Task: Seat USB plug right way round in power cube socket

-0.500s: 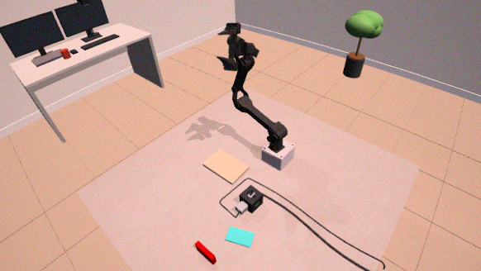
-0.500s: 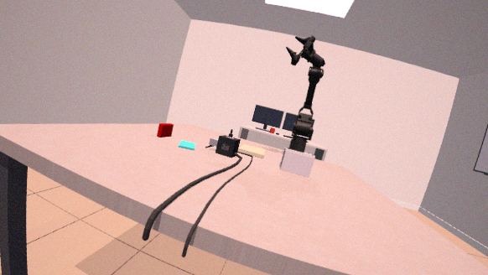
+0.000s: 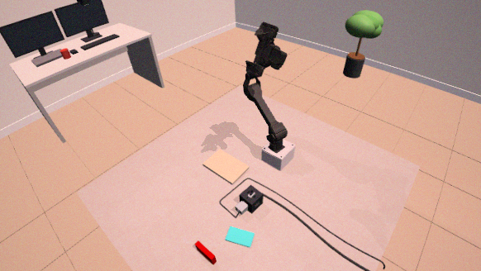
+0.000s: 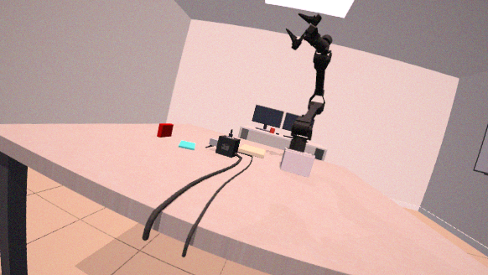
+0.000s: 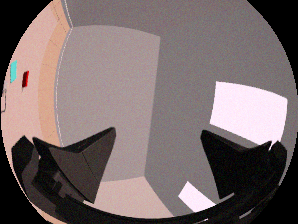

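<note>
Gripper (image 4: pixel 303 29) raised high on the near-upright arm (image 4: pixel 319 75), fingers spread wide, nothing between them, touching nothing. Wrist view past the fingers shows mostly wall and ceiling.

Power cube (image 3: pixel 250 198) sits on the table (image 4: pixel 105 168) far below the hand and well apart from it, out in front of the arm's base (image 3: pixel 278 156). USB plug (image 3: pixel 250 192) stands in the cube's top socket; whether it is fully in cannot be told. Two dark cables (image 4: pixel 197 189) run from the cube over the table edge.

Two cables (image 3: pixel 314 227), one power cube (image 3: pixel 251 199)
</note>
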`<state>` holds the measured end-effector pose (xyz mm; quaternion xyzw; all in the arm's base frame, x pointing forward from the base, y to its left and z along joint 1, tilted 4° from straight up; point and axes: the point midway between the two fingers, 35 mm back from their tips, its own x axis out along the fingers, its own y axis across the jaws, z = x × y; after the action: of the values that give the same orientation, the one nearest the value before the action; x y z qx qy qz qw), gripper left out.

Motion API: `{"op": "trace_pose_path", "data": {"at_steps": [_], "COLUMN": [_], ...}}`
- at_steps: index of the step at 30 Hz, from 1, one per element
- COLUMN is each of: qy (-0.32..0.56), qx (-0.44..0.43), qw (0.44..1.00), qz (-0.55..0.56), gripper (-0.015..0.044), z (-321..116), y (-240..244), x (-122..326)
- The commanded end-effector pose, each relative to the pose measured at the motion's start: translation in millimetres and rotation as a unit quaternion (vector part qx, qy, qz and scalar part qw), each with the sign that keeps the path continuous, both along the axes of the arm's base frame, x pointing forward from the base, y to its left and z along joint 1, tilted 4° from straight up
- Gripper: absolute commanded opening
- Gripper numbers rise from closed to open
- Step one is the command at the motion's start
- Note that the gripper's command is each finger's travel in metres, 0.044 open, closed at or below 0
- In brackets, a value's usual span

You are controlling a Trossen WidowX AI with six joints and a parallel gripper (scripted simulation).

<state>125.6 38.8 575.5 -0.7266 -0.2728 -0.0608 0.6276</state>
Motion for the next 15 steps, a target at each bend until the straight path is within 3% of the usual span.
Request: {"op": "trace_pose_path", "data": {"at_steps": [1,8,15], "qy": [0.027,0.117,0.253], "qx": [-0.068,-0.15,-0.199], "qw": [0.997,0.982,0.947], "qz": [0.013,0.019,0.013], "gripper": [0.044,0.044,0.044], "z": [-22.8,-85.4,-169.6], "y": [68.0,139.3,175.8], "x": [15.9,61.4,116.9]}}
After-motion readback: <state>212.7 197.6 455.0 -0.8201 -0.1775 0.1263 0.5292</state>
